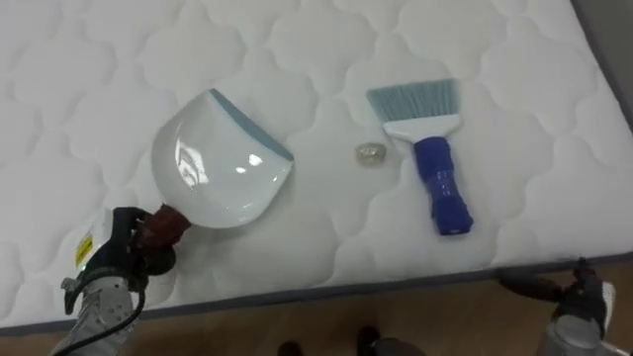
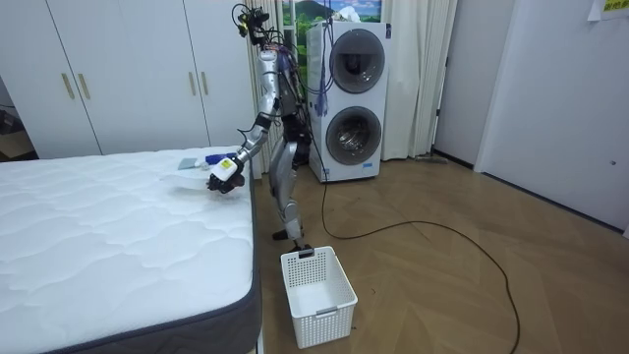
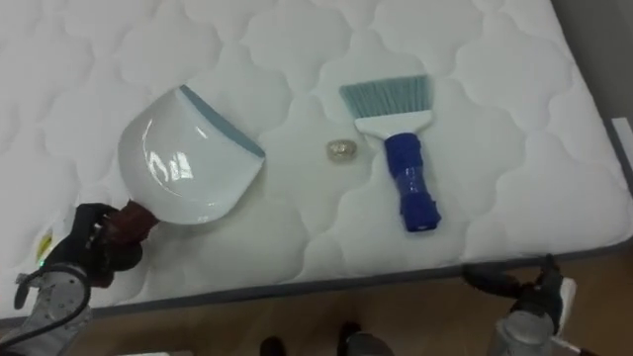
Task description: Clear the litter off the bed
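At the near edge of the white bed (image 1: 514,59), 1 white dustpan (image 1: 223,163) is held by its dark handle (image 1: 168,225) in the left hand (image 1: 124,252), which is clamped tight round it. The pan's blue lip is turned toward 1 small crumpled scrap (image 1: 370,154), which lies on the bed between the pan and 1 blue brush (image 1: 435,158), just beside the bristles. The brush is laid flat, not held. The right hand (image 1: 584,302) is seen low, past the bed's edge; it is open. The sweeping seems not yet begun. Next, the brush would likely need to be picked up by the right hand, and the scrap pushed into the pan. 1 white basket (image 2: 316,295) is seen on the floor by the bed.
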Tool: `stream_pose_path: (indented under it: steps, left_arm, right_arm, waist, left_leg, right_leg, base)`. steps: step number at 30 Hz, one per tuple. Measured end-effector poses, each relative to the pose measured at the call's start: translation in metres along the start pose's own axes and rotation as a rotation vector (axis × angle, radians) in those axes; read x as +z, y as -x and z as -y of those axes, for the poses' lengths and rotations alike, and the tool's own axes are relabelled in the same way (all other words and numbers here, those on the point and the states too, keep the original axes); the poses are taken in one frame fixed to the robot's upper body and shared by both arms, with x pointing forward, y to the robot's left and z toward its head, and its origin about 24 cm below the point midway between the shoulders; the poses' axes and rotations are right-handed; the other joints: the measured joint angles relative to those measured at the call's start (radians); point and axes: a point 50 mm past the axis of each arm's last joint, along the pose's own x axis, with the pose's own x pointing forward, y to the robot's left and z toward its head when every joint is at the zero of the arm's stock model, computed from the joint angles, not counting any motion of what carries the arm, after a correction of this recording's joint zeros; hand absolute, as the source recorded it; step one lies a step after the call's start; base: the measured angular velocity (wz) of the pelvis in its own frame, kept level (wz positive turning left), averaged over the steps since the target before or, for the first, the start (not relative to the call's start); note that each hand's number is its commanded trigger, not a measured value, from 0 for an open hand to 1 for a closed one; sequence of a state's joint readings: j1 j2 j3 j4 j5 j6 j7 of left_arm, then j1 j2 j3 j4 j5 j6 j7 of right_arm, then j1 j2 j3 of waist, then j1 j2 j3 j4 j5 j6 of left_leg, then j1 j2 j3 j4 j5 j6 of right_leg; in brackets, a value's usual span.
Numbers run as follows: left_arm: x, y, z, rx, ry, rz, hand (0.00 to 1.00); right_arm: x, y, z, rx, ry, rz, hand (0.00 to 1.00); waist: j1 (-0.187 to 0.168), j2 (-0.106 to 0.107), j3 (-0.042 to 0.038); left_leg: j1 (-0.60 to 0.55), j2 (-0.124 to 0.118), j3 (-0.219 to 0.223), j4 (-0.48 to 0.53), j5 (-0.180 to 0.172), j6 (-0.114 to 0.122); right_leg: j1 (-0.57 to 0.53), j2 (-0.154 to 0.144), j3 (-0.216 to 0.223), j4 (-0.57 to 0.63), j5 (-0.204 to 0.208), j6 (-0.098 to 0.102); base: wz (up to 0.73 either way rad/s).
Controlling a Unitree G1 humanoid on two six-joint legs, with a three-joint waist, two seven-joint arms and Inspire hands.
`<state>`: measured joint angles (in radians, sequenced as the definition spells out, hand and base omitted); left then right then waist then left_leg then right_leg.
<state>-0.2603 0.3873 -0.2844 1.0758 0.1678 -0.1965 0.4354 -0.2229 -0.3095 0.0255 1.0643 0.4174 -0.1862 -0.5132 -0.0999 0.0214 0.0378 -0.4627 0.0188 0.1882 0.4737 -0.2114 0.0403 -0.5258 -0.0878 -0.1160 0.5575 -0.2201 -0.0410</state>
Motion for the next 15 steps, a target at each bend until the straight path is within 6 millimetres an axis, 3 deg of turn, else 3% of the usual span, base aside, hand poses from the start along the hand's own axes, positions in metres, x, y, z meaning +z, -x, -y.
stream_pose_path:
  steps: [3, 6, 10, 15]
  left_arm:
    - [0.003, 0.001, 0.004, -0.046, -0.001, 0.013, 1.0]
    - [0.001, 0.004, 0.012, -0.119, -0.001, 0.008, 1.0]
    - [-0.001, 0.007, 0.019, -0.2, -0.002, -0.003, 1.0]
    - [-0.004, 0.01, 0.026, -0.291, -0.018, -0.02, 1.0]
  right_arm:
    - [0.033, -0.003, -0.001, -0.094, -0.043, 0.121, 0.0]
    - [0.063, 0.0, -0.007, -0.161, -0.044, 0.266, 0.0]
    - [0.104, 0.007, -0.011, -0.263, -0.102, 0.447, 0.0]
    - [0.122, 0.016, -0.018, -0.284, -0.112, 0.572, 0.0]
  waist:
    - [-0.002, -0.003, -0.0008]
    - [-0.006, -0.019, -0.0092]
    - [-0.005, -0.031, -0.0084]
    - [0.02, -0.032, -0.0078]
  left_leg:
    - [0.002, -0.001, 0.005, 0.0, 0.0, 0.001]
    - [0.004, 0.0, 0.01, 0.0, 0.0, 0.001]
    - [0.002, 0.004, 0.014, 0.0, 0.0, 0.001]
    - [0.007, 0.009, 0.034, -0.009, 0.001, 0.003]
  right_leg:
    - [-0.001, 0.001, 0.008, 0.0, 0.002, 0.004]
    - [-0.001, 0.002, 0.01, 0.0, 0.003, 0.003]
    - [0.0, 0.004, 0.011, -0.009, 0.006, 0.005]
    - [0.001, 0.01, 0.021, -0.019, 0.015, 0.005]
  base:
    - [-0.06]
    - [-0.05]
    - [0.0]
    - [-0.08]
